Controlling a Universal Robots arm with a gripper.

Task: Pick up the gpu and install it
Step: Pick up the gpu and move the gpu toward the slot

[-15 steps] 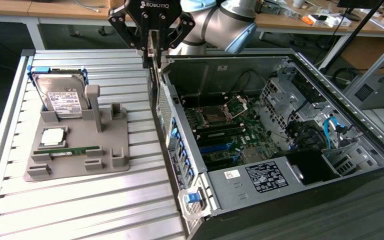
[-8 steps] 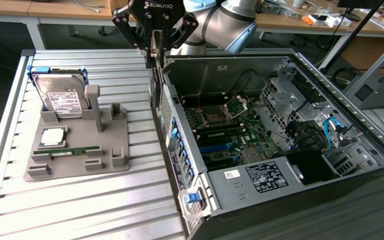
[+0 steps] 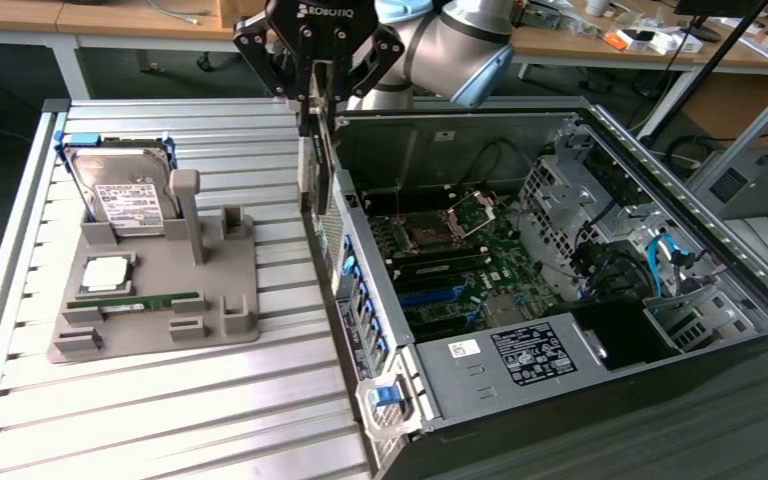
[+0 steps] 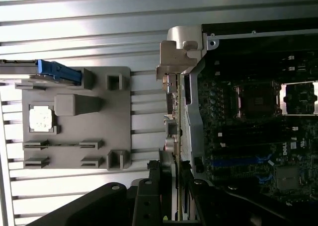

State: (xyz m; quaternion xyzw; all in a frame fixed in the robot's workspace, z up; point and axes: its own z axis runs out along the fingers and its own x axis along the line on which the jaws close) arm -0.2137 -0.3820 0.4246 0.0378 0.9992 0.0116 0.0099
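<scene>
jaws: pinching gpu [image 3: 312, 165] upright | under it: computer case [image 3: 424, 150] rim | beside: grey fixture [image 3: 237, 290], hard drive [image 3: 124, 195]

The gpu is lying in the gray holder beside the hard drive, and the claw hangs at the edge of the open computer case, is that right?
Not quite. The gpu is not in the gray holder. The claw grips it, and it hangs edge-on at the edge of the open computer case. The hard drive does stand in the holder. The exterior view shows this.

Tray [image 3: 157, 330] at the exterior view's left of the case [image 3: 451, 150] — gpu [image 3: 313, 170] between.
</scene>
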